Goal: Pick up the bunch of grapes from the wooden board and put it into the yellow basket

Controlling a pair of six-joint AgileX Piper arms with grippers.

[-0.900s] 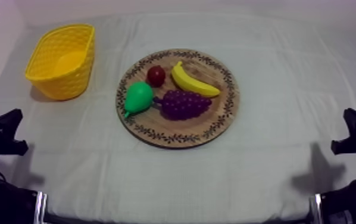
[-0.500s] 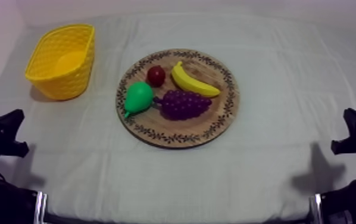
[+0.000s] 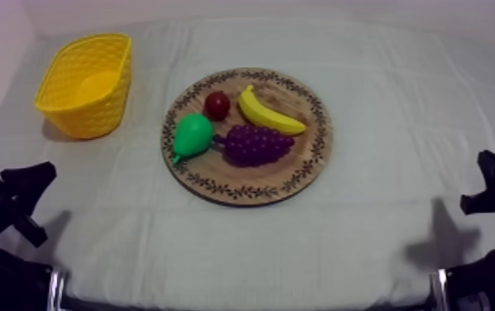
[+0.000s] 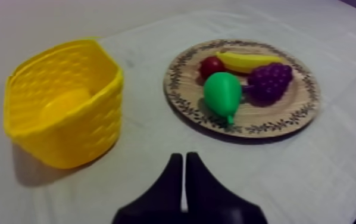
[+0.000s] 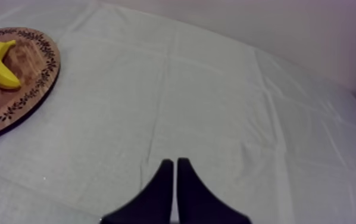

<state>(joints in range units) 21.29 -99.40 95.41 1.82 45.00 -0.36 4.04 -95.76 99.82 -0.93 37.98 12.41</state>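
Observation:
The purple bunch of grapes lies on the round wooden board, right of a green pear and in front of a banana and a small red fruit. The yellow basket stands at the far left. My left gripper sits low at the left, well short of the board; its fingers lie together as a wedge, pointing between the basket and the grapes. My right gripper rests low at the right, shut, with the board's rim off to its side.
The basket is empty inside and stands apart from the board. Bare cloth stretches between the board and both arms, and across the right half of the table. The table's front edge runs close by the arms.
My left arm has swung slightly rightward and inward from its resting pose. The right arm and all the fruit have stayed put.

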